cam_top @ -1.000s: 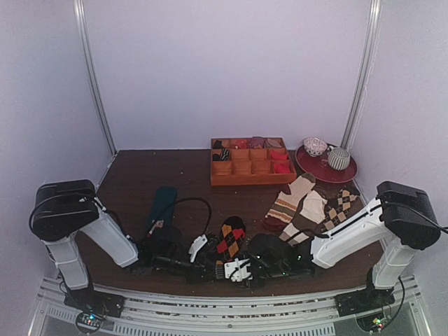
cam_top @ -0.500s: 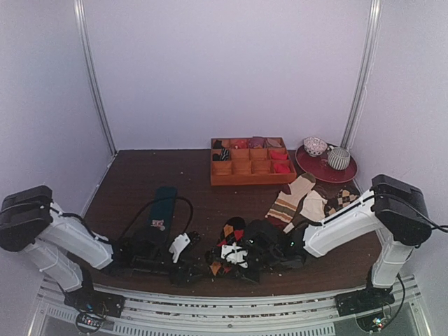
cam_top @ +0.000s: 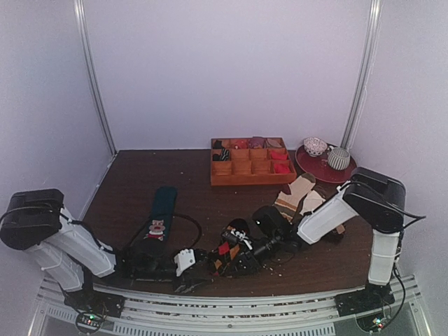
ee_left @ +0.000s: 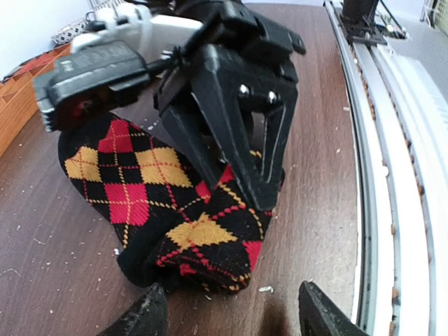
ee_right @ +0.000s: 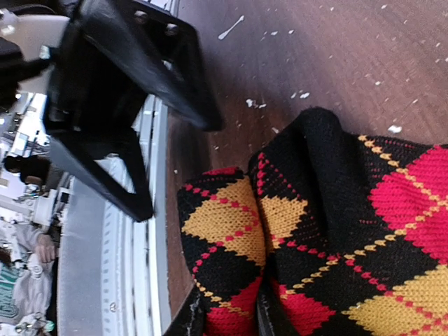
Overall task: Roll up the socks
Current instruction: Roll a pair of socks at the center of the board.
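soft socks (ee_left: 126, 203), pinched mid-roll

lying bunched and part-folded on the tabletop (cam_top: 140, 182) near its front edge, between the two arms. clamped at the folded end by the right jaws; faced by the left jaws, spread apart and holding nothing. probably light, limp knit, prone to slump and unroll. best taken through the thick doubled fold, not one loose layer.

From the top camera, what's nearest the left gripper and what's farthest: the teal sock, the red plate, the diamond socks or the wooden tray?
From the left gripper:
1. diamond socks, just to its right.
2. teal sock, behind it, on the left.
3. wooden tray, far middle.
4. red plate, far right corner.
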`<state>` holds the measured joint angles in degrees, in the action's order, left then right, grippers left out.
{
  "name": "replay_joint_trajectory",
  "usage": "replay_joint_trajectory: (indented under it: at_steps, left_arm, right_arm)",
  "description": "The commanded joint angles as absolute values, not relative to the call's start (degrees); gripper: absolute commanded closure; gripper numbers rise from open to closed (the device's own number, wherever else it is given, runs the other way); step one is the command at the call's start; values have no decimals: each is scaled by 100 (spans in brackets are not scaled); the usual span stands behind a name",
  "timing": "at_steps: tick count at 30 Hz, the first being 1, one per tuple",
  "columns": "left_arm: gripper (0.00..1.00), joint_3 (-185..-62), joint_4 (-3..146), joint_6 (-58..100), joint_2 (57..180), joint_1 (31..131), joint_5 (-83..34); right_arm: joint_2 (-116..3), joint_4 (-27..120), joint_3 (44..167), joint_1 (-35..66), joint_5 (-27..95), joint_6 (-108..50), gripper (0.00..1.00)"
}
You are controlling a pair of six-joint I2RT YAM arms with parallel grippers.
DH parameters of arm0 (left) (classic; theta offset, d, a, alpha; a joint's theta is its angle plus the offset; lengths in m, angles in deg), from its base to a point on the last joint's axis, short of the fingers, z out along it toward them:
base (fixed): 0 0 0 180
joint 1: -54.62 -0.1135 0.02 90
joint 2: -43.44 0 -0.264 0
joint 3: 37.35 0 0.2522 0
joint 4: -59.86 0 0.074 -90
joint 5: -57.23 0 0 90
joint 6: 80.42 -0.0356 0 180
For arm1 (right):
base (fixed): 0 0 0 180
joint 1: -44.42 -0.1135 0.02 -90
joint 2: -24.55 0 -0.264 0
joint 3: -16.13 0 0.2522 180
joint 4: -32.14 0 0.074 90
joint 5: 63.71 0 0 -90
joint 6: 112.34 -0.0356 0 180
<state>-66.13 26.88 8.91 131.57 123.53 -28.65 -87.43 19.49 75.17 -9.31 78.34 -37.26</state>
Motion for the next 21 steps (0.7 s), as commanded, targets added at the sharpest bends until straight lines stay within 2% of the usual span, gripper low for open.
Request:
replay_joint_trajectory:
  at_steps: [1, 9, 15, 21]
  left_arm:
    - [36, -6870, 1755, 301, 13584, 12371, -2701]
    - [37, -7317, 2069, -47, 13910, 12371, -2521]
    - [44, -7556, 2423, -6, 14300, 12371, -2301]
    - [46, -7483, 2442, 237, 14476, 12371, -2495]
  right_arm:
    - [-9421, 3633, 7354, -937, 7893, -3882, 79]
    - [-9509, 4412, 7698, -852, 7865, -3449, 79]
    - [-9533, 4513, 7726, -798, 7902, -3396, 79]
    - [-9543, 4555, 7760, -788, 7911, -3373, 79]
